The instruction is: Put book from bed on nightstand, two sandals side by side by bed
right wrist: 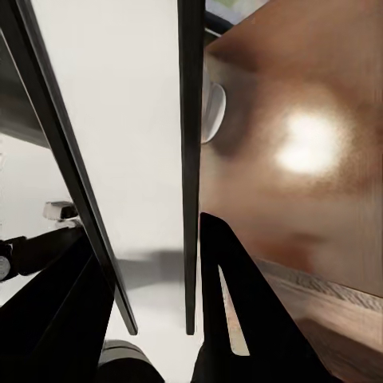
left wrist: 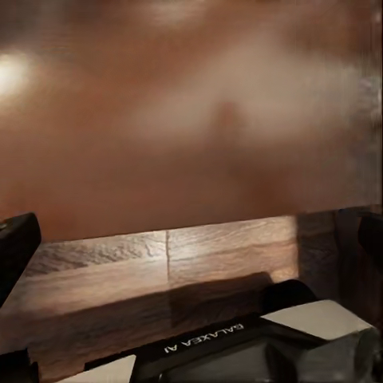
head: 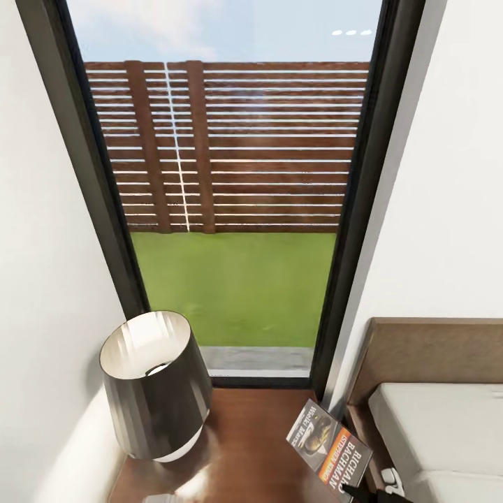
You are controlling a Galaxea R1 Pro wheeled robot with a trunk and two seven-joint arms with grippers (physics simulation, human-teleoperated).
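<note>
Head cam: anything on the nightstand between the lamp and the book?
Nothing. In the head view only bare glossy nightstand top lies between the lamp and the book.

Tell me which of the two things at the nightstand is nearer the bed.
The book, with its orange band, at the nightstand's edge beside the bed. The lamp stands on the other side, by the wall.

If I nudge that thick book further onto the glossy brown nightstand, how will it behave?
The thick book with the orange band looks light, so a gentle push should move it. The glossy dark-brown nightstand top looks slick, so it may slide easily. It is held in my right gripper near the right edge and could overhang or flex.
</note>
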